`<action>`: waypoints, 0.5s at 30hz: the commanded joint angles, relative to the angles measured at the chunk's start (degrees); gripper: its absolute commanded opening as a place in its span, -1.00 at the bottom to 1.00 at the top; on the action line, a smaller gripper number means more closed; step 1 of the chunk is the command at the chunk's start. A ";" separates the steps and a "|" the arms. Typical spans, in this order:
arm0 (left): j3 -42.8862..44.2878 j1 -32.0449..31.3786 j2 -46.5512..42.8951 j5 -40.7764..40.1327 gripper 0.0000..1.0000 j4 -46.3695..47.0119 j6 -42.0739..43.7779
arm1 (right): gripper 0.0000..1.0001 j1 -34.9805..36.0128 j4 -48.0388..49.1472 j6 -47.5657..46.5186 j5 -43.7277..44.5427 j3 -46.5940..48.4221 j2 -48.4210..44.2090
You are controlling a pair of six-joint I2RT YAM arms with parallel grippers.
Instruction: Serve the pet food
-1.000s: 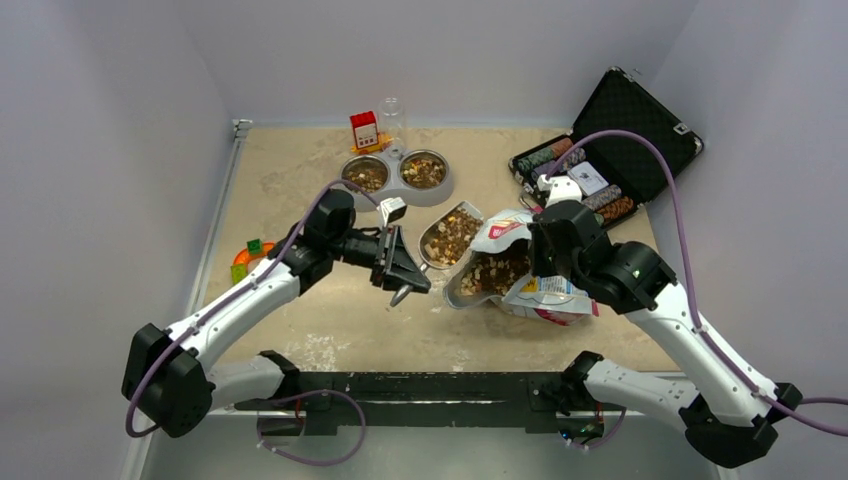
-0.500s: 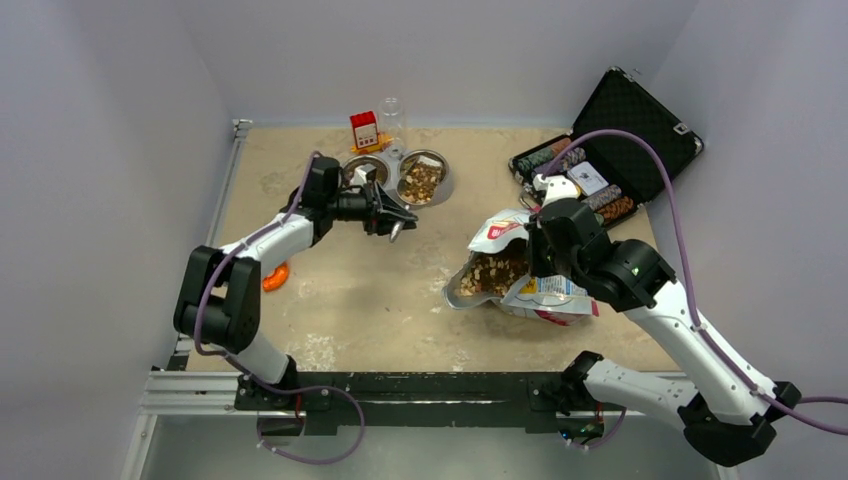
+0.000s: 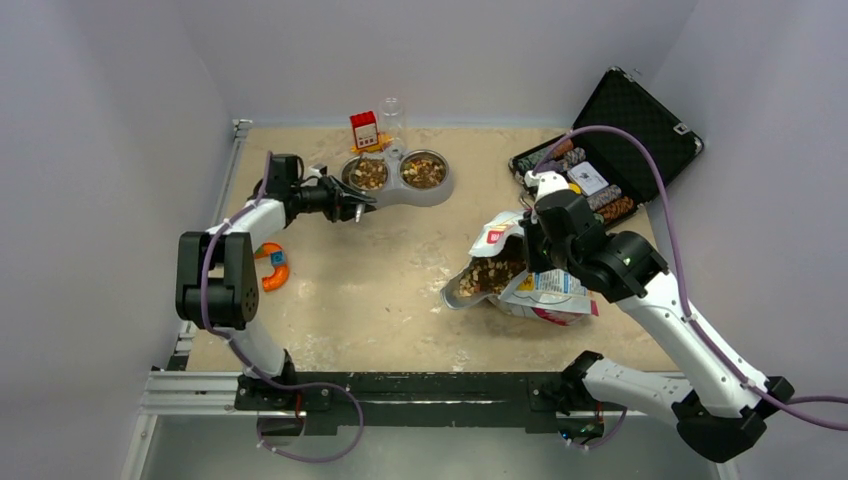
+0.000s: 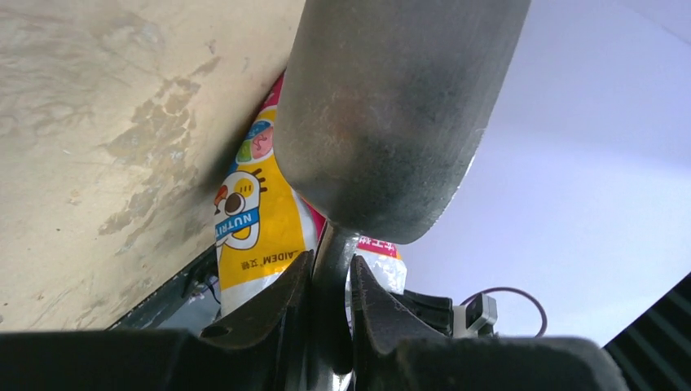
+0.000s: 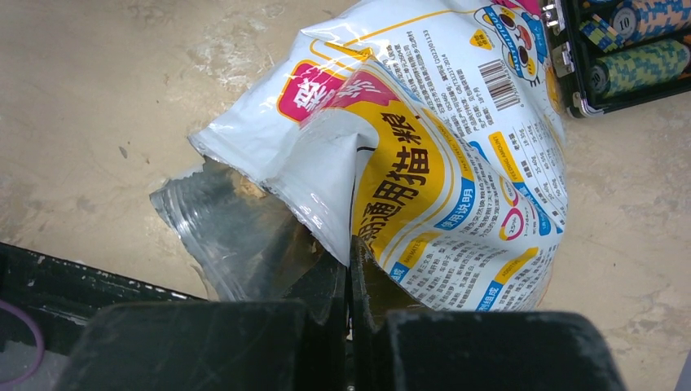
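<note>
The pet food is brown kibble. It fills the two pans of a grey double bowl [image 3: 436, 192], the left heap [image 3: 367, 176] and the right heap [image 3: 424, 172], and shows in the open mouth of the printed bag [image 3: 545, 292] as another heap [image 3: 490, 272]. My left gripper [image 3: 340, 200] [image 4: 330, 265] is shut on the handle of a metal scoop [image 3: 357, 206] [image 4: 391, 114] beside the left pan. The scoop's underside faces the wrist camera, so its inside is hidden. My right gripper [image 3: 535, 243] [image 5: 350, 261] is shut on the torn top edge of the bag [image 5: 440, 155].
An open black case of poker chips [image 3: 600, 160] stands at the back right, close to the bag. A red box [image 3: 365, 130] and a clear cup [image 3: 392, 112] stand behind the bowl. An orange toy [image 3: 270, 268] lies near the left edge.
My left arm has swung the scoop from beside the bag's mouth back and left to the double bowl. The right gripper has kept its hold and shifted the bag's edge slightly.
</note>
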 commanded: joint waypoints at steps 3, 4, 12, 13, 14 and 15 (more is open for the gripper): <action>6.25 1.00 4.94 0.62 -1.00 -7.84 1.29 | -1.00 -2.15 6.01 -3.06 -0.55 1.72 -0.04; 7.06 0.99 5.79 0.45 -1.00 -8.29 1.08 | -1.00 -2.25 6.15 -3.08 -0.86 1.63 -0.03; 15.74 1.12 11.48 -1.70 -1.00 -17.59 1.42 | -1.00 -3.52 6.67 -2.60 -1.48 1.14 0.10; 16.80 1.12 12.22 -1.80 -1.00 -18.99 1.54 | -1.00 -3.64 6.76 -2.45 -1.56 1.10 0.18; 17.68 1.15 12.93 -1.80 -1.00 -20.06 1.51 | -1.00 -3.87 6.78 -2.35 -1.64 1.20 0.27; 18.54 1.17 13.69 -1.97 -1.00 -21.53 1.48 | -1.00 -4.05 6.77 -2.31 -1.68 1.25 0.38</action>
